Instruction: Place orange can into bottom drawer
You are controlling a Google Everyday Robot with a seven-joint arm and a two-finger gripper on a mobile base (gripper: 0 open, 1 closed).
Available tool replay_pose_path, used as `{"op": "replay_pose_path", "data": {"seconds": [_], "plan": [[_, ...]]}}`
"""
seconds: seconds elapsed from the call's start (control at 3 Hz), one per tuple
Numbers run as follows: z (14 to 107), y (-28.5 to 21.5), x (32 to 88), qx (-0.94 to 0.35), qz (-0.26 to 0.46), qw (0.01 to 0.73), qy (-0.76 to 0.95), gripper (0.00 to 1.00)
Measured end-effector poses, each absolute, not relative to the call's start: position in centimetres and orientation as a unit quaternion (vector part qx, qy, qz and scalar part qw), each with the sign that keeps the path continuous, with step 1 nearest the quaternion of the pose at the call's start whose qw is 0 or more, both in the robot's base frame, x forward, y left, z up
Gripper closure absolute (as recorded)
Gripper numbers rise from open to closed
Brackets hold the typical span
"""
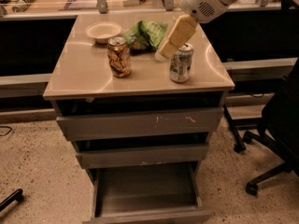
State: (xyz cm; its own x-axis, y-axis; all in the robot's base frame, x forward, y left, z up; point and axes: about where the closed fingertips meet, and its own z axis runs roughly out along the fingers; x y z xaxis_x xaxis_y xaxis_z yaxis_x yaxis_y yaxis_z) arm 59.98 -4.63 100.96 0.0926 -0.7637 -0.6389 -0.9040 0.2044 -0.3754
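Orange can (119, 56) stands upright left of centre on the tan counter (84, 76), with the grey bottom drawer (147, 195) pulled open at the foot of the frame.

The robot's cream end effector (163, 53) hangs tilted at upper centre-right, its tip just beside a white-and-green can (181, 63) and apart from the orange can; whether it is released or clenched cannot be told. A white bowl (103, 31) and a green bag (147, 33) sit behind the cans. A black office chair (280, 125) fills the right edge.
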Motion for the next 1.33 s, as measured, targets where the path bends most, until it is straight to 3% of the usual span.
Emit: {"op": "replay_pose_path", "data": {"seconds": [1.33], "plan": [[93.4,5.4,68.9,-0.655,0.162,0.369,0.639,0.0]]}}
